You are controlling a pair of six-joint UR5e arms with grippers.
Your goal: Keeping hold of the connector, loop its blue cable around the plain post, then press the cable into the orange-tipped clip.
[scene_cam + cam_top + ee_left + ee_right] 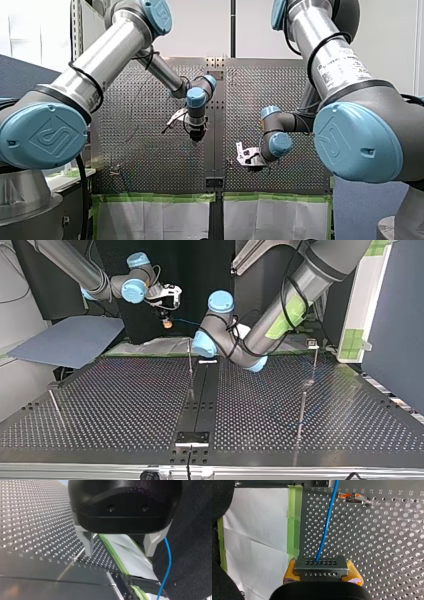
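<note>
Yellow pads (291, 572) of my right gripper (320, 573) pinch the connector (320, 566), a grey metal block with rows of small holes, one pad on each side of it. Its blue cable (325, 527) leaves the block's middle and runs straight ahead of the gripper over the perforated panel (392, 545). It passes just beside the orange end of the clip (353, 499); whether the two touch I cannot tell. Green tape (294, 517) and white paper (257, 535) lie on the cable's other side from the clip. In the top view this gripper hangs in the upper left of the frame, with a thin post (190, 360) lower and to its right. My left gripper (118, 553) has its pale fingers (87, 542) spread apart with nothing between them, and the cable hangs just outside one finger against black cloth (195, 542). In the front view it sits at the centre of the frame, well apart from my right gripper, higher and to the left
</note>
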